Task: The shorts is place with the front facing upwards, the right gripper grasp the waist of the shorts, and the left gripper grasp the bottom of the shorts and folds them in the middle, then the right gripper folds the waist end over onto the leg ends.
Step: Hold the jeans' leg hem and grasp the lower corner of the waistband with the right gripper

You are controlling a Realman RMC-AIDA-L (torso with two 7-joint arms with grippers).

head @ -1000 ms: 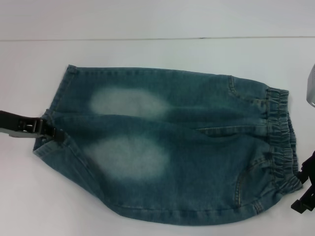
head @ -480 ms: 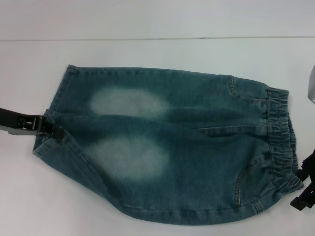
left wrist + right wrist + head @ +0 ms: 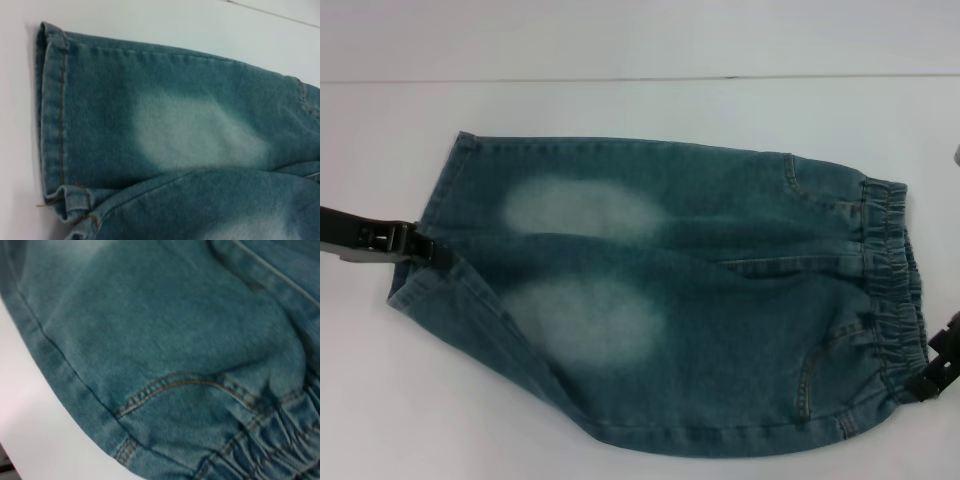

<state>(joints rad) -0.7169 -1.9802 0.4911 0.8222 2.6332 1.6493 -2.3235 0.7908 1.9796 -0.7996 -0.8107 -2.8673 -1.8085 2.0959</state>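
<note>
The blue-green denim shorts (image 3: 720, 340) lie flat on the white table (image 3: 620, 110), front side up, with two pale faded patches. The leg ends (image 3: 438, 205) point left and the gathered waist (image 3: 890, 290) points right. My left gripper (image 3: 425, 248) reaches in from the left and is shut on the bottom of the shorts where the two leg hems meet. The left wrist view shows the far leg's stitched hem (image 3: 52, 115). My right gripper (image 3: 928, 383) sits at the near corner of the waist, touching the fabric. The elastic band (image 3: 270, 450) also appears in the right wrist view.
A thin dark seam (image 3: 620, 78) crosses the table behind the shorts. White table surface shows on all sides of the shorts.
My left gripper has shifted slightly away from me, drawing the near leg's hem with it. My right gripper has moved slightly toward the near waist corner.
</note>
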